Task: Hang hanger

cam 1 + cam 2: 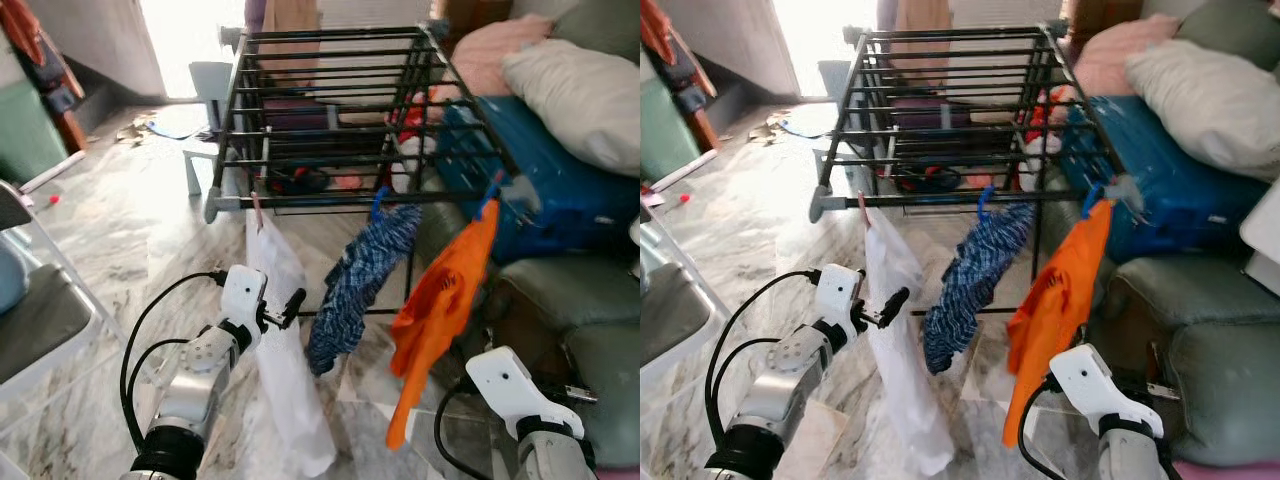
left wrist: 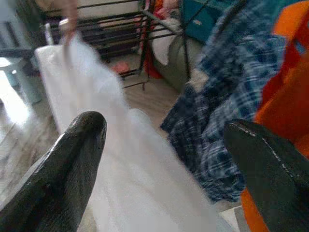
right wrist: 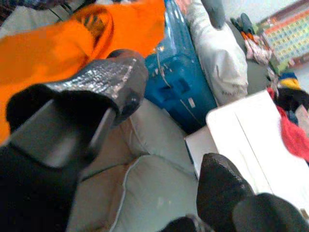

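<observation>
A black drying rack (image 1: 330, 110) stands ahead of me. From its front bar (image 1: 330, 198) hang three garments on hangers: a white one (image 1: 285, 370) on a pink hook at the left, a blue patterned one (image 1: 355, 280) on a blue hook (image 1: 379, 205) in the middle, and an orange one (image 1: 435, 300) at the right end. My left gripper (image 1: 288, 308) is open and empty, its fingertips right beside the white garment (image 2: 125, 164). My right gripper (image 3: 159, 140) is open, low beside the orange garment (image 3: 53, 48) and pointing toward the sofa.
A grey-green sofa (image 1: 560, 300) on the right carries a blue suitcase (image 1: 545, 190) and pillows (image 1: 580, 90). A folding chair (image 1: 40, 310) stands at the left on the marble floor. A white stool (image 1: 205, 110) and clutter lie behind the rack.
</observation>
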Available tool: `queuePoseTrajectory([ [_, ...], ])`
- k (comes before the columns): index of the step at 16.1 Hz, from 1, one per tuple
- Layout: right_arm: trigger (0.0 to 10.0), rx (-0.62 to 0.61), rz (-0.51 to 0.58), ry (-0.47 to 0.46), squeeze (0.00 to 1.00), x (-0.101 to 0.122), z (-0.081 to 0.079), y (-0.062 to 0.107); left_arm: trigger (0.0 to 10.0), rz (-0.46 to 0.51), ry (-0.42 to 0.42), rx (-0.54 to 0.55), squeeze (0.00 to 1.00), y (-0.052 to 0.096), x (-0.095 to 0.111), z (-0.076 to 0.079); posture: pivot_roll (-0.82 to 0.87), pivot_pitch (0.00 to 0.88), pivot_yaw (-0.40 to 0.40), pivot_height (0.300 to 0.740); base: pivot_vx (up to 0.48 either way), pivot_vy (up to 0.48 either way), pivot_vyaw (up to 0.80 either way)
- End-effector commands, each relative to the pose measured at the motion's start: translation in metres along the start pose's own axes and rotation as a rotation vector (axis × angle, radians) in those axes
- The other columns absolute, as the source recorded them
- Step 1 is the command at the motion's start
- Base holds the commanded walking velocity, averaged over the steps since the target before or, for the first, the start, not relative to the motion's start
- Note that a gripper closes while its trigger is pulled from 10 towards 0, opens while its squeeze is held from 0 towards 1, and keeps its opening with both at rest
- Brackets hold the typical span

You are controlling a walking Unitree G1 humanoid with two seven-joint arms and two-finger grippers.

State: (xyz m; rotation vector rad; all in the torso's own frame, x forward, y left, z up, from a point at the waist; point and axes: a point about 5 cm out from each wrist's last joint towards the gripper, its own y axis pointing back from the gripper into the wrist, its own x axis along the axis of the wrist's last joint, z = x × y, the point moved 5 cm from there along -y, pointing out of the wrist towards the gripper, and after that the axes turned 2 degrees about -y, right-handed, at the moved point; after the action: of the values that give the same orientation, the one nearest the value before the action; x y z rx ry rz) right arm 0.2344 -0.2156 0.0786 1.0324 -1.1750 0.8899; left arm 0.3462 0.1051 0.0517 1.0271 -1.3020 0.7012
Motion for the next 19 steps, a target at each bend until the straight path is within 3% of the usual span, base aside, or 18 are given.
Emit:
queuePoseTrajectory([
  [1, 10.0, 0.016, -0.008, -0.001, 0.0, 0.0, -0.004, -0.003, 10.0, 0.016, 0.001, 0.003, 0.0, 0.0, 0.007, -0.003, -0.06, 0.0, 0.025, 0.74, 0.469, 0.0, 0.0],
  [6, 10.0, 0.062, 0.013, -0.007, 0.0, 0.009, -0.011, -0.015, 10.0, -0.001, 0.013, 0.001, 0.0, 0.0, 0.003, 0.0, -0.06, 0.0, 0.019, 0.74, 0.459, 0.0, 0.0],
  [10, 10.0, 0.037, -0.05, 0.002, 0.0, 0.0, -0.01, -0.019, 10.0, -0.025, 0.011, -0.012, 0.0, 0.0, -0.002, 0.005, -0.06, 0.0, 0.015, 0.74, 0.0, 0.0, 0.0],
  [14, 10.0, -0.03, -0.094, -0.025, 0.0, -0.005, -0.002, -0.023, 10.0, -0.033, 0.011, -0.019, 0.0, 0.0, -0.003, 0.007, -0.06, 0.0, 0.015, 0.74, 0.0, 0.0, 0.0],
  [19, 10.0, -0.166, -0.154, -0.029, 0.0, -0.011, 0.022, -0.039, 10.0, -0.04, 0.009, -0.019, 0.0, -0.002, -0.003, 0.007, -0.06, 0.0, 0.016, 0.74, 0.0, 0.0, 0.0],
])
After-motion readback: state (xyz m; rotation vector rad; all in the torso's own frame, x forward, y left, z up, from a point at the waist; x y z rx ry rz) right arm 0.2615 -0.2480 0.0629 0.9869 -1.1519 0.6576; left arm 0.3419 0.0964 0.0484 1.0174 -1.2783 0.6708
